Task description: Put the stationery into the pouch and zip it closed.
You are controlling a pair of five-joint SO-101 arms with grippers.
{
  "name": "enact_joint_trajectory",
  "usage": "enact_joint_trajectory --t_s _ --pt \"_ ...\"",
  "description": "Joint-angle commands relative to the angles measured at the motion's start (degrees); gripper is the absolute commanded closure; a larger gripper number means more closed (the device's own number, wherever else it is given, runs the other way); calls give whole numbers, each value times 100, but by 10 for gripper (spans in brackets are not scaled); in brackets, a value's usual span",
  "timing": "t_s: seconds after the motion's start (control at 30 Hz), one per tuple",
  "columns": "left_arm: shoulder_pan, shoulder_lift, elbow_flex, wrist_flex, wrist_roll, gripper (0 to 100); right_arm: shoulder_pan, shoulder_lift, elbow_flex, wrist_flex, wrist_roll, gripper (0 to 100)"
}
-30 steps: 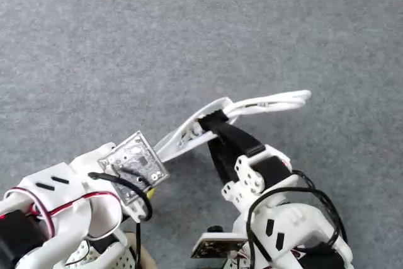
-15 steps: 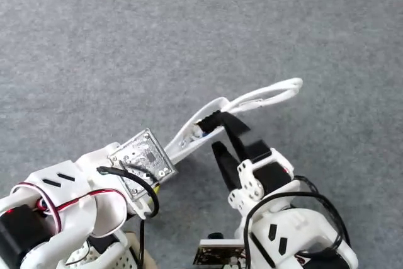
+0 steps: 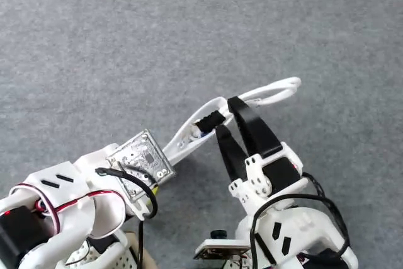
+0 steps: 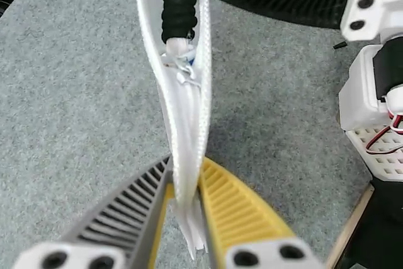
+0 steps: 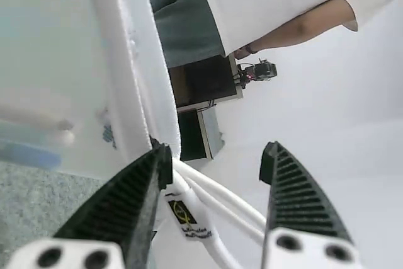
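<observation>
The left tool pinched the pouch end to hold it tight, so the spread right tool could likely pull the zip.

pouch over table, one end in left gripper, right gripper at its other end

Pouch: white, soft, seen edge-on, long axis near-left to far-right, mid-table. Near-left end pinched in left gripper. Top edges parted; small metal zip pull between them. Pull has black ribbed grip.
</observation>
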Motion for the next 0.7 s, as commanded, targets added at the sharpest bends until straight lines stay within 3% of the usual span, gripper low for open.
enact_joint_trajectory --t_s 0.0,0.13,0.3,0.67 --pt "48 0 -13 35 0 972 88 -629 -180 -149 35 758" --pt "-57 44 -13 26 9 972 158 -585 -171 -571 35 758" --pt "-690 44 -13 -62 -18 972 791 -180 163 -1002 35 758" --pt "-708 9 -22 -26 -141 972 949 -31 1033 -1697 35 758"
